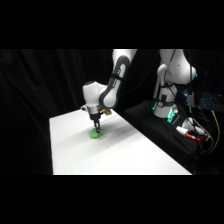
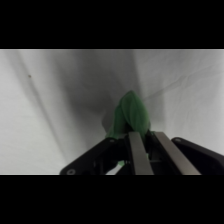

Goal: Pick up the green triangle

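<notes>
On the white table [image 1: 120, 155], near its far-left part, the green triangle [image 1: 95, 133] lies directly under my gripper [image 1: 96, 127], which is down at the cloth. In the wrist view the triangle [image 2: 131, 115] stands just ahead of my two fingers [image 2: 138, 156], which lie close together with only a narrow gap; whether they clamp the cloth or merely sit behind it, I cannot tell. Risk: if contact is only at a soft corner, the wedge may pivot or squirt out on lifting, because its sloped faces give the flat fingers little parallel surface. The cloth looks thin, soft and bunched into folds; the tabletop is plain, flat and offers little friction.
</notes>
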